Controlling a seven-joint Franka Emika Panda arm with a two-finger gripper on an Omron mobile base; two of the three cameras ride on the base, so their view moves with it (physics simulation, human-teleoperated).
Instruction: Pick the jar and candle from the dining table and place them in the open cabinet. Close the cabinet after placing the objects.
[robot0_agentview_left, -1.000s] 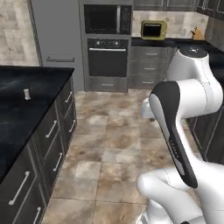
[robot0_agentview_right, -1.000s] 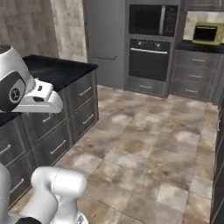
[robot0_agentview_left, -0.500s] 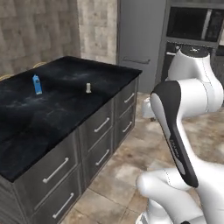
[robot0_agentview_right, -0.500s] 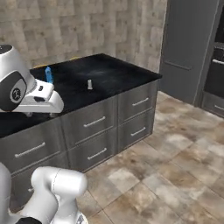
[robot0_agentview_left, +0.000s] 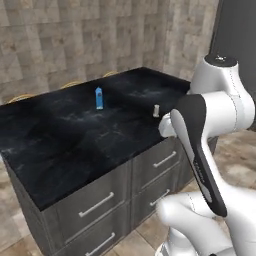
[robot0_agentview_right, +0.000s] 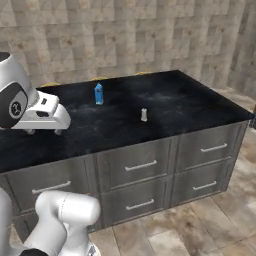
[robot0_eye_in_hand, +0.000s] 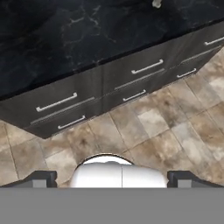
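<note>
Left base view: candle (robot0_agentview_left: 156, 110) seen near tabletop (robot0_agentview_left: 65, 150) right edge, blue carton (robot0_agentview_left: 99, 98) well apart.
Right base view: candle (robot0_agentview_right: 144, 115) mid-tabletop; jar not made out.
Hand view: gripper (robot0_eye_in_hand: 112, 180) apparently spread, nothing held; drawer fronts (robot0_eye_in_hand: 87, 101) below. Risk: slim candle toppled if approached off-centre.

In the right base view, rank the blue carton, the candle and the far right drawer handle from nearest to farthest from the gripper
1. The blue carton, on the dining table just right of the gripper.
2. The candle, further right, nearer the table's front edge.
3. The far right drawer handle, on the front below the table's right end.
</note>
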